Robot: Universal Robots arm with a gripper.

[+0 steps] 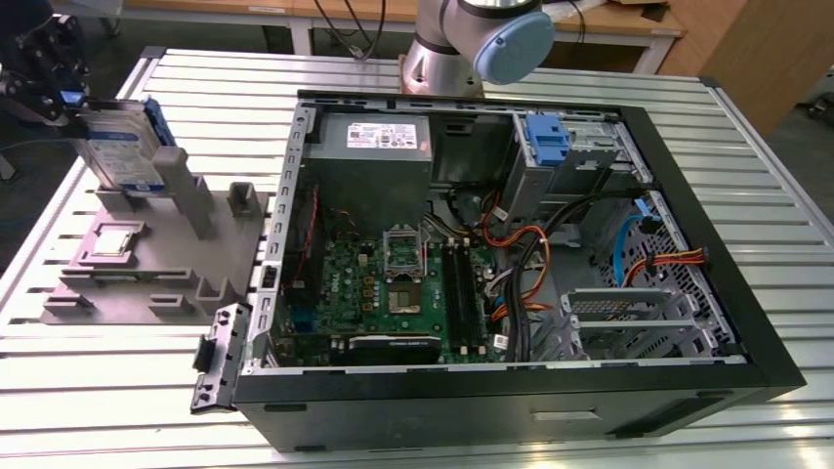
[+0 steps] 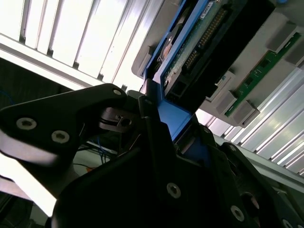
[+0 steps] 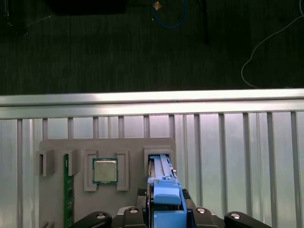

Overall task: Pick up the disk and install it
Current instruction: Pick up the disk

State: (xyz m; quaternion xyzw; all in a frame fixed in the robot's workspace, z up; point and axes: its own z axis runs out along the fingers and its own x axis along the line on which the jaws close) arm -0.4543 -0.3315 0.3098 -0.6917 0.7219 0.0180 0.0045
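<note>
Over at the exterior view's left, the gripper (image 1: 76, 109) pinches the top edge of the disk (image 1: 124, 147), which stands upright in a slot of the grey fixture (image 1: 144, 278) on the slatted metal table (image 1: 117, 391); the open computer case (image 1: 456, 410) lies just beside the fixture, toward the exterior view's right, with a grey power supply (image 1: 371, 137) and a blue latch piece (image 1: 548, 142) along its far wall. In the second wrist view, the black fingers (image 2: 152, 133) press on the disk's blue frame from both sides; its green circuit board shows beyond them. In the first wrist view, the blue frame sits between the jaws, its lower end at the fixture's slot; a processor chip (image 3: 104, 171) and a green memory stick (image 3: 68, 190) rest in nearby pockets.
</note>
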